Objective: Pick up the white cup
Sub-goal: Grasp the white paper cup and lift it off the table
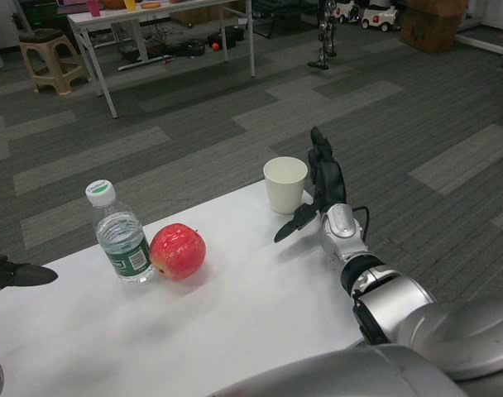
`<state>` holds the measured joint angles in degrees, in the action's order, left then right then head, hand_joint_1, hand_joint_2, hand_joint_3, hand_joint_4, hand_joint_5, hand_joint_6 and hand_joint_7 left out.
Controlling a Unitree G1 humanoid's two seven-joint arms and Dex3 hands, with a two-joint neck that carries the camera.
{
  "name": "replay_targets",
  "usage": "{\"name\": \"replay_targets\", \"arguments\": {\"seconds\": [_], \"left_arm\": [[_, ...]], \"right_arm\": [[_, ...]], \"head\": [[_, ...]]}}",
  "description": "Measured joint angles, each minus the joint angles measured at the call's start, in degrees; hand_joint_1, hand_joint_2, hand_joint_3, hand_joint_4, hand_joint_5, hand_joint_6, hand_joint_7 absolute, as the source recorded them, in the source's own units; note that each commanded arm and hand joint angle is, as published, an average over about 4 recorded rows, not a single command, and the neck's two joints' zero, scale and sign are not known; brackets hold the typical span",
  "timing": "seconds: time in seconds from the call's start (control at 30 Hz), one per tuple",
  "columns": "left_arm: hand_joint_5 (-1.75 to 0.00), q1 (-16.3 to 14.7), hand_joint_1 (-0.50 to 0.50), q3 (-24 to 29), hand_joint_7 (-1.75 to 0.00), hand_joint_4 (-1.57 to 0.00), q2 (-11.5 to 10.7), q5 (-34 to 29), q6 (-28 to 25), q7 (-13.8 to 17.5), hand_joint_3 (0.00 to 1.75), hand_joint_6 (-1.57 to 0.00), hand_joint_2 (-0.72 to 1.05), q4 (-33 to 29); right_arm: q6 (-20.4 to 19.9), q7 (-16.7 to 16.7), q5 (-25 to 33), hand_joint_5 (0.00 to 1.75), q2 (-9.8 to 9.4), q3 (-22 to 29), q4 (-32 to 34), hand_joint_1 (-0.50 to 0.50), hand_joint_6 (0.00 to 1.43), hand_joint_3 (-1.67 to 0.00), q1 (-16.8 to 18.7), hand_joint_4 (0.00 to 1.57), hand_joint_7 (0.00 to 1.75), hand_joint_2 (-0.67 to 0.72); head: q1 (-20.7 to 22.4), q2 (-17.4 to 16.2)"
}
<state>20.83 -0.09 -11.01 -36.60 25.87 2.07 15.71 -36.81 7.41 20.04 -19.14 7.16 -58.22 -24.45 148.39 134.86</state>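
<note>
Closing on the cup: your right black many-fingered hand point(320, 188) stands spread beside it, fingers point(322, 157) apart, thumb low, holding nothing.
Cup position: the white paper cup point(285, 184) stands upright near the far edge of the white table point(235, 314), just left of your palm.
Approach: slide left until the palm meets the wall, then curl gently; thin walls probably crush.
Clearance: the red apple point(177, 251) and clear plastic water bottle point(117, 236) sit together, well away from the cup.
Left hand point(11, 274): waits at the left edge; I cannot tell its state.
</note>
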Motion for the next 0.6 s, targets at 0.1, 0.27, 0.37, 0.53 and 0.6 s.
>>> {"name": "replay_targets", "arguments": {"seconds": [0.1, 0.27, 0.37, 0.53, 0.6], "left_arm": [[-0.62, 0.0, -0.50, -0.1, 0.00, 0.00, 0.1, 0.0, 0.0, 0.0, 0.09, 0.00, -0.55, 0.1], [-0.67, 0.0, -0.50, -0.2, 0.00, 0.00, 0.3, 0.0, 0.0, 0.1, 0.09, 0.00, -0.55, 0.2], [-0.62, 0.0, -0.50, -0.2, 0.00, 0.00, 0.7, 0.0, 0.0, 0.1, 0.09, 0.00, -0.55, 0.2], [-0.62, 0.0, -0.50, -0.2, 0.00, 0.00, 1.0, 0.0, 0.0, 0.1, 0.09, 0.00, -0.55, 0.2], [-0.62, 0.0, -0.50, -0.2, 0.00, 0.00, 1.0, 0.0, 0.0, 0.2, 0.09, 0.00, -0.55, 0.2]], "right_arm": [[0.0, 0.0, 0.0, 0.00, -0.02, -0.9, -1.4, -0.46, 0.00, 0.00, -0.2, 0.00, 0.00, 0.60], [0.0, 0.1, 0.0, 0.00, -0.04, -3.0, -4.2, -0.46, 0.00, 0.00, -0.8, 0.00, 0.00, 0.60], [0.0, 0.1, 0.0, 0.00, -0.03, -4.3, -5.2, -0.46, 0.00, 0.00, -1.3, 0.00, 0.00, 0.60], [0.0, 0.2, 0.0, 0.00, 0.00, -6.9, -6.9, -0.46, 0.00, 0.00, -2.6, 0.00, 0.00, 0.60], [0.0, 0.2, 0.0, 0.00, 0.04, -7.6, -7.4, -0.46, 0.00, 0.00, -2.9, 0.00, 0.00, 0.60]], "head": [[-0.3, 0.0], [-0.4, 0.2], [-0.3, 0.3], [-0.1, 0.4], [0.0, 0.3]]}}
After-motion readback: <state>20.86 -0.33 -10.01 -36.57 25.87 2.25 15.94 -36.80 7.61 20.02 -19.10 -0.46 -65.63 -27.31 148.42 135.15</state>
